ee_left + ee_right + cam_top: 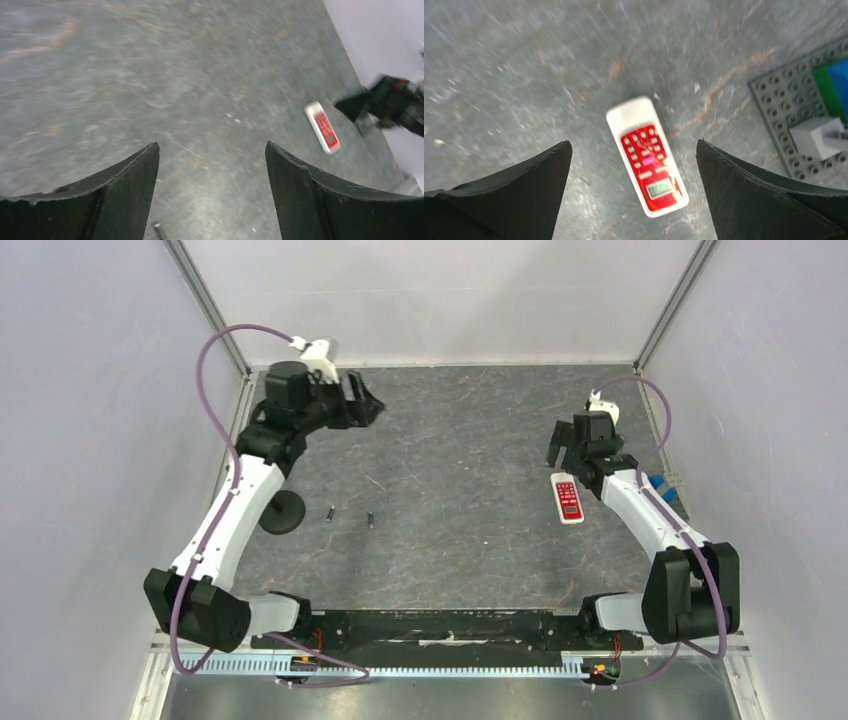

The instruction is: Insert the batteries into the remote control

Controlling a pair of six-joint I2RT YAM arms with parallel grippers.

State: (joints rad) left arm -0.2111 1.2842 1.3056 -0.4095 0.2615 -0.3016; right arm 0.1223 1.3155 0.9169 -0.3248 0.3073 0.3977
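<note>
The remote control [567,497] lies face up on the dark mat at the right, its red button panel and small display showing. In the right wrist view the remote control [647,155] lies below and between the open fingers of my right gripper [633,144], untouched. In the top view my right gripper [558,453] hovers just behind the remote. Two batteries [330,511] [370,520] lie apart on the mat left of centre. My left gripper [368,402] is open and empty at the far left, well behind the batteries. The left wrist view shows my left gripper [211,145], the remote [322,126] and one battery end [159,231].
A black round disc [282,512] lies left of the batteries, beside the left arm. A grey studded plate [784,105] with a blue and green block [834,80] and a grey piece [819,137] sits right of the remote, by the right wall [760,390].
</note>
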